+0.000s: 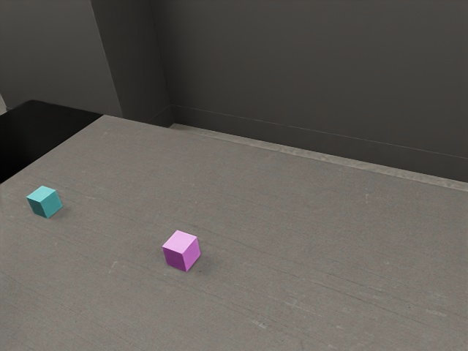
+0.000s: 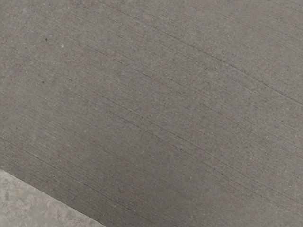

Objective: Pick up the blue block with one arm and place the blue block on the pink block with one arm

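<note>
Here the first step, the reach for the blue block, is judged not yet begun. The block rests untouched on the table, well to the exterior view's left of the pink block and slightly farther back. The wrist view looks down on bare tabletop, so the gripper is judged to be away from the pink block and the blue one alike. Whether it is spread or pressed together cannot be told. Next: bring it above the blue block, spread, then descend.
</note>
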Motion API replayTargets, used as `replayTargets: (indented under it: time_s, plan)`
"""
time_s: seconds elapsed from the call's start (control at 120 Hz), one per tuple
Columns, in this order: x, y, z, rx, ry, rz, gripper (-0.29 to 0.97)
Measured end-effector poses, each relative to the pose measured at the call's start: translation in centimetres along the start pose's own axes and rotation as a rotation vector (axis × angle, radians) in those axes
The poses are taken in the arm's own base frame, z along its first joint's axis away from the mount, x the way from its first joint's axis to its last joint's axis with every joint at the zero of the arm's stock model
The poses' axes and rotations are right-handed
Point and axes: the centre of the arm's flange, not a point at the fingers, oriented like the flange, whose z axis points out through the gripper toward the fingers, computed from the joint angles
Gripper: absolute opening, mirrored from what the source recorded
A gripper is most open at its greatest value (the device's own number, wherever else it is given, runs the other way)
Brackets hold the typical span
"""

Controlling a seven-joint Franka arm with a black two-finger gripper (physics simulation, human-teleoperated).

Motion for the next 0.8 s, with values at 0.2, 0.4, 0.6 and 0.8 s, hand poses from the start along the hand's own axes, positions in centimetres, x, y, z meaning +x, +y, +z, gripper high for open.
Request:
replayTargets:
  time_s: [0.2, 0.4, 0.6, 0.8]
  plan:
    - [1.8, -4.3, 0.6, 0.102, 0.030, 0.229, 0.68]
    - [3.2, -4.6, 0.5, 0.191, 0.032, 0.437, 0.68]
    - [4.5, -2.7, 1.2, 0.223, -0.087, 0.484, 0.68]
    - [5.9, -4.2, 5.8, 0.237, -0.176, 0.439, 0.68]
